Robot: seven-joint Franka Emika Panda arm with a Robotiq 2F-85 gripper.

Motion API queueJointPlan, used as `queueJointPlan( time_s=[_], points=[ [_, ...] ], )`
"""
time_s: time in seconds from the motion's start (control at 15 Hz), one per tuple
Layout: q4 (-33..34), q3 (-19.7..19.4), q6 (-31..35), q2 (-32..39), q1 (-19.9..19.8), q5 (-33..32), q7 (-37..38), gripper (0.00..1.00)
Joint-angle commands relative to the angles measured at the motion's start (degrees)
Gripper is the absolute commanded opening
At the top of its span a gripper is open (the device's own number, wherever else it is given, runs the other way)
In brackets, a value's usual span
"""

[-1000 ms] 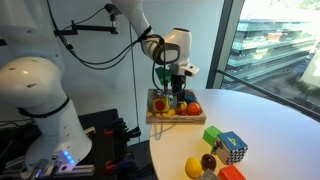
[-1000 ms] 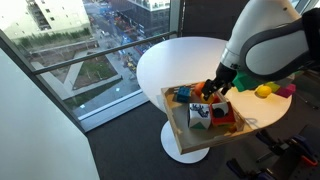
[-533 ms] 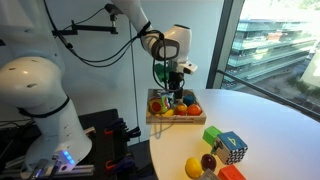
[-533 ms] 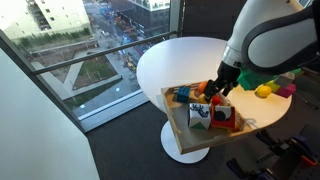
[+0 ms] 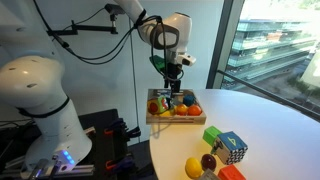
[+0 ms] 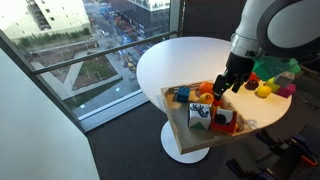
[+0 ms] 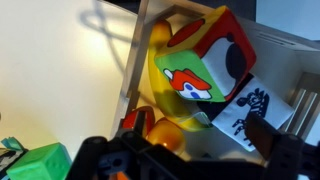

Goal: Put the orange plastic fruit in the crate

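The light-wood crate (image 5: 157, 118) stands at the table's edge and shows in both exterior views (image 6: 176, 132). In the wrist view an orange plastic fruit (image 7: 166, 134) lies on the crate's floor by its wall (image 7: 134, 62), next to a patterned picture cube (image 7: 205, 72). A second orange round fruit (image 7: 158, 33) lies farther along the same wall. My gripper (image 5: 172, 70) hangs above the crate, open and holding nothing; it also shows in an exterior view (image 6: 231, 86). In the wrist view its dark fingers (image 7: 283, 148) stand apart above the fruit.
Green and blue patterned cubes (image 5: 225, 144), a yellow fruit (image 5: 193, 166) and a dark fruit (image 5: 208, 161) lie on the white round table (image 5: 270, 120). A yellow fruit (image 6: 263, 90) and a green cube (image 6: 272, 68) sit beyond the crate. A window lies behind.
My gripper has risen a little from the crate's contents and now hangs just above them. The crate and the fruits have not moved.
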Motion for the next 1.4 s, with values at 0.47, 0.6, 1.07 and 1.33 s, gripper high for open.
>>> queueJointPlan(
  time_s=[0.47, 0.6, 1.07, 1.33],
  points=[
    [-0.9, -1.4, -12.8, -14.3, -2.0, -7.4, 1.4, 1.00],
    [-1.1, -1.6, -14.4, -16.7, -2.6, -8.0, 1.2, 1.00],
    [-2.1, -2.7, -19.9, -24.1, -3.5, -6.9, -0.8, 1.00],
    [-2.9, -3.4, -21.7, -27.3, -3.6, -6.8, -1.2, 1.00]
  ],
)
